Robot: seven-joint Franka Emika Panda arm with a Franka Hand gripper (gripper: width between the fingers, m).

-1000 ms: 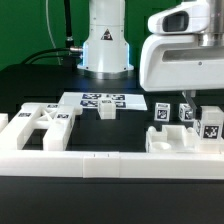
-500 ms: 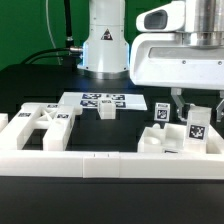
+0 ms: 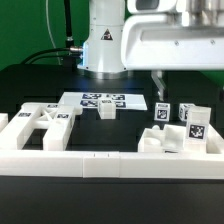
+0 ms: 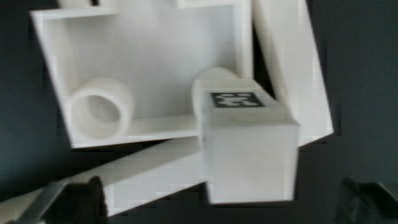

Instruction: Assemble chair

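We note white two-finger gripper [image 4: 217, 200] lifted clear, jaws now spread wide, holding nothing. Matte white tagged blocky chair leg [image 4: 240, 140] released at exterior view's right, beside white plate with round hole [image 4: 134, 60]. Placement judged complete.

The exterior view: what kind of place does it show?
Most likely a robotics lab test bench. A robot arm stands at a black table, the marker board lies flat in front of it, and the white chair parts carry small black-and-white square tags.
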